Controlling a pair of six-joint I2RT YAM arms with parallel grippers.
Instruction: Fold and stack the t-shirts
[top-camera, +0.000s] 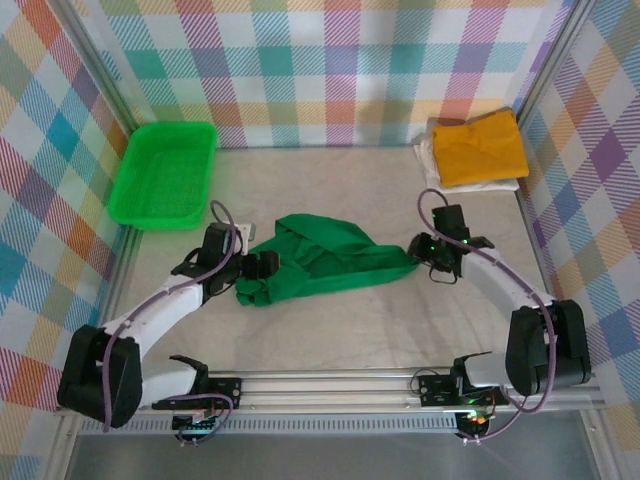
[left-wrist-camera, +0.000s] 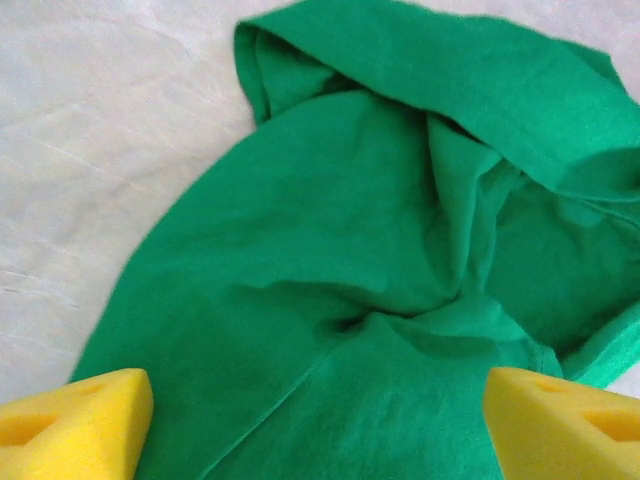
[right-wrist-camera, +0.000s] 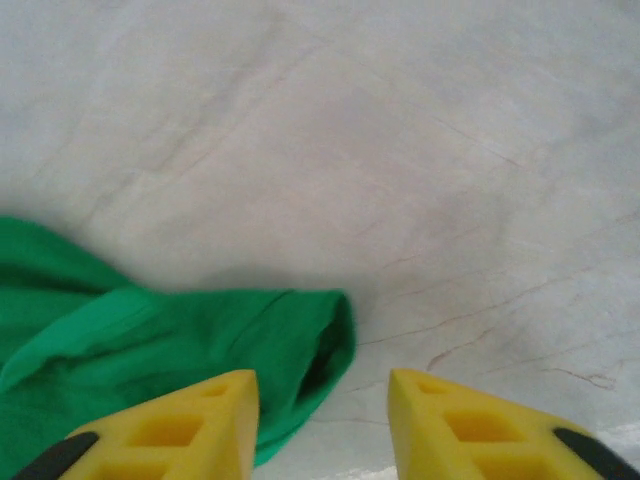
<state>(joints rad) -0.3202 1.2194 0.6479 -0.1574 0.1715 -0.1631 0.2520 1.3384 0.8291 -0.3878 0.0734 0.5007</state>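
Green t-shirt (top-camera: 320, 258) crumpled at middle of bench (top-camera: 340, 330). Left hand (left-wrist-camera: 320, 420), fingers wide apart, over its left end; right hand (right-wrist-camera: 322, 420), fingers apart, at its right tip. Yellow t-shirt (top-camera: 480, 148) on white t-shirt (top-camera: 428, 152), far-right corner.

Light in the overhead view is bright and even, coming from above. The arms and the dark green t-shirt (top-camera: 330, 262) throw only short, soft shadows on the table (top-camera: 350, 335). There is no hard glare, though the pale surface looks slightly washed out toward 12 o'clock. The checked walls (top-camera: 330, 70) bow a little at 9 and 3 o'clock, a mild wide-angle bend.

In the left wrist view the cloth is sharp, with deep shade in the creases at centre, while the left fingertips (left-wrist-camera: 75, 420) at 7 and 5 o'clock are soft. The right wrist view is milky and faintly grainy. The sleeve mouth near centre is dark, and the right fingertips (right-wrist-camera: 170, 430) at 6 o'clock are blurred.
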